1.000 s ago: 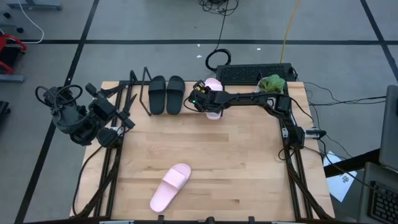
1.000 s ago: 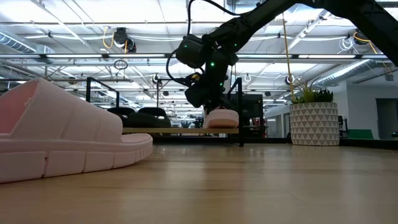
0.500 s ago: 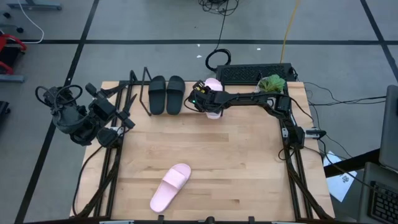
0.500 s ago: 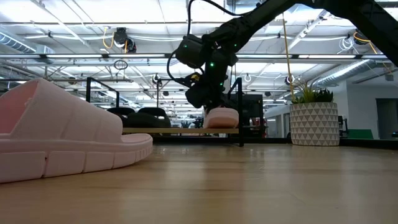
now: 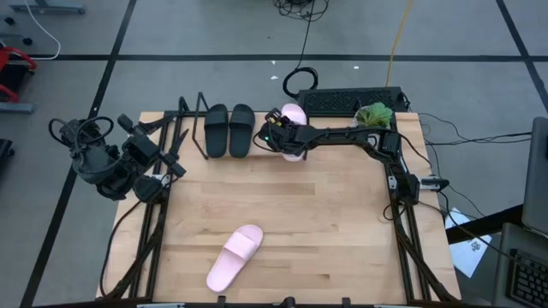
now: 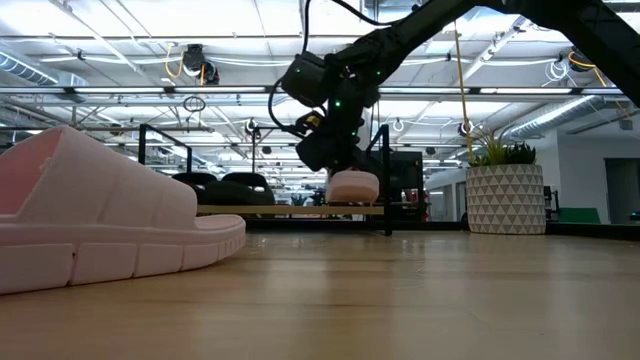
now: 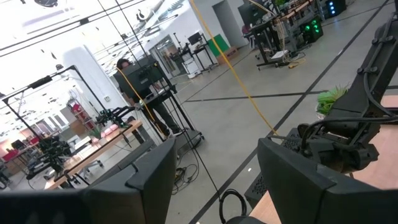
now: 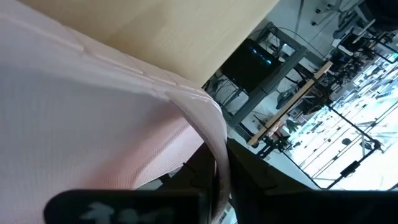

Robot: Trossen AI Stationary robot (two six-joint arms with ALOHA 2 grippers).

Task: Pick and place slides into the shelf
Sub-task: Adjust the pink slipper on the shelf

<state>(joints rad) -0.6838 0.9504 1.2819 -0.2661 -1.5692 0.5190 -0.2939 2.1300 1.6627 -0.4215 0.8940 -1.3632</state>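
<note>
The right hand (image 5: 276, 135) is clamped on a pink slide (image 5: 294, 128) over the shelf (image 6: 300, 210), just beside the two black slides (image 5: 229, 130). It seems not quite seated, so lower it flat before letting go. The left hand (image 5: 171, 161) waits, fingers apart, at the desk (image 5: 325, 231) edge; the second pink slide (image 5: 234, 257) lies near the front.

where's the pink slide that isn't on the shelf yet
In the high view the loose pink slide lies near the table's front edge, left of centre, far from the shelf and both arms.
</note>
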